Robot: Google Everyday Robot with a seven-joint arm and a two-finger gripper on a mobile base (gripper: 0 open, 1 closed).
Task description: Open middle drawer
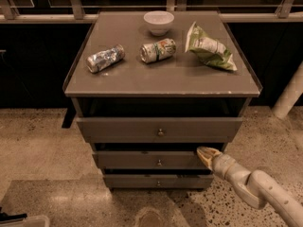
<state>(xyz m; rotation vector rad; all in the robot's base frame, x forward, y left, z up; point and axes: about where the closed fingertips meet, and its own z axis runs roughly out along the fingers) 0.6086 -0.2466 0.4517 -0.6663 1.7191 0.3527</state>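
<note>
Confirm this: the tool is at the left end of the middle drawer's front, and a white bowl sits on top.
Wrong side: the camera view shows the tool at the right end of the front of the middle drawer, not the left. The white bowl does sit on top.

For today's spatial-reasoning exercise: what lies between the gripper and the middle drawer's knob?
Only bare drawer front. In the camera view, the gripper is at the right end of the middle drawer, and the knob is at the centre of its front.

Gripper (205, 154) at right end of the middle drawer (137, 160).
</note>
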